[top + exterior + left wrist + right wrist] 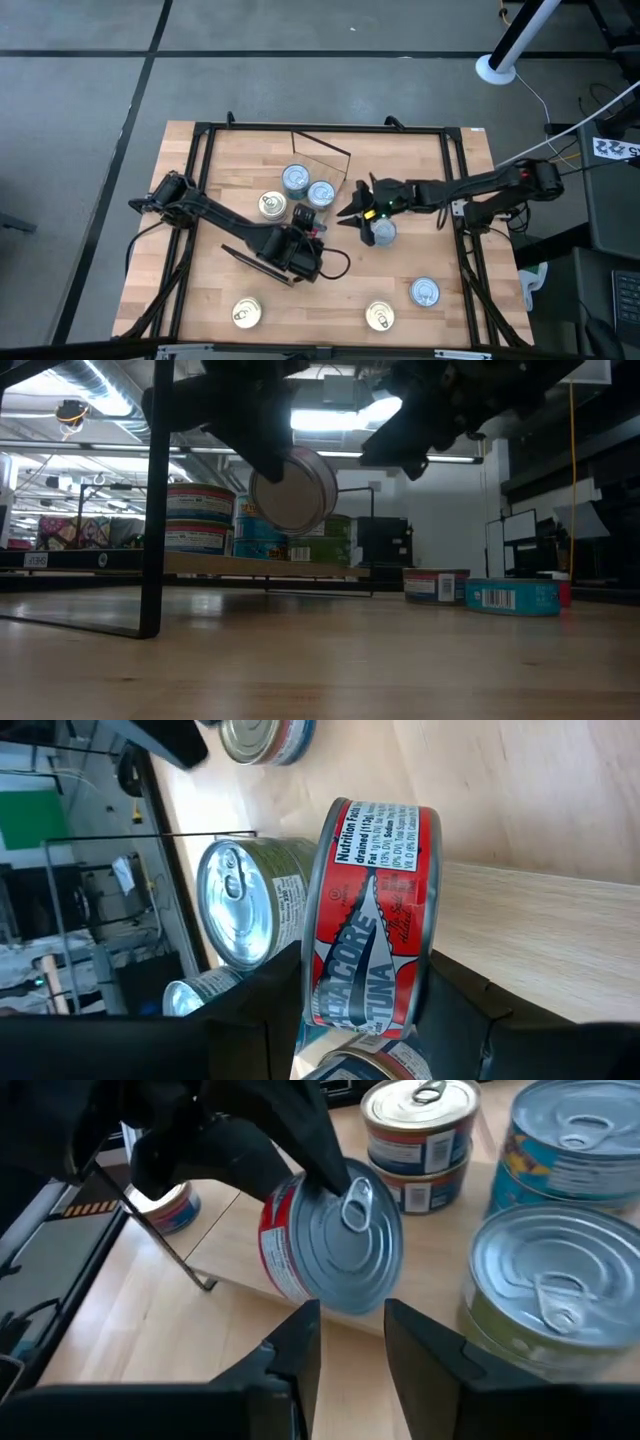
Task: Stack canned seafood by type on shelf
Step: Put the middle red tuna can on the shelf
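Red-labelled tuna tin [372, 915] hangs tipped on its side in our left pincer [303, 243], whose fingers clamp its rims, just off the shelf [245, 1275] edge. Stacked tins [420, 1128] crowd the board beyond. Our right pincer [352, 1342] hovers close before the tin's lid, fingers slightly parted on nothing. Open wooden surface [330, 295] lies nearer us, three tins scattered.
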Controlling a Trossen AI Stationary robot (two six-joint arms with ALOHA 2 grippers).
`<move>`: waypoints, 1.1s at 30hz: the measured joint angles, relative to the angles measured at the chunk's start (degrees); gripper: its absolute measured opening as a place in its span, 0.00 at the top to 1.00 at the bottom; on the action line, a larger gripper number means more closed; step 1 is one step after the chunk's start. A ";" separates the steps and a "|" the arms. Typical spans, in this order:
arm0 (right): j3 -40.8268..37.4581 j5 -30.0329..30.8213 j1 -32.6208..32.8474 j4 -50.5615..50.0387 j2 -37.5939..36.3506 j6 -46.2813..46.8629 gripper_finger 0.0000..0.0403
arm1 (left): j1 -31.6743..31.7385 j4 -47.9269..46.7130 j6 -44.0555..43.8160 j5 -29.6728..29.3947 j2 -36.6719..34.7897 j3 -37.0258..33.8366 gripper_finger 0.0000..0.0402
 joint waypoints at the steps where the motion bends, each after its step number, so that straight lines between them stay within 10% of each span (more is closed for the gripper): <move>1: 0.00 0.32 0.33 0.90 0.72 -0.09 0.72 | 0.19 0.00 0.10 0.43 0.00 0.00 0.61; 33: -0.04 9.83 5.49 9.96 11.85 3.98 0.72 | 4.73 -1.39 0.39 2.14 0.04 -0.02 0.60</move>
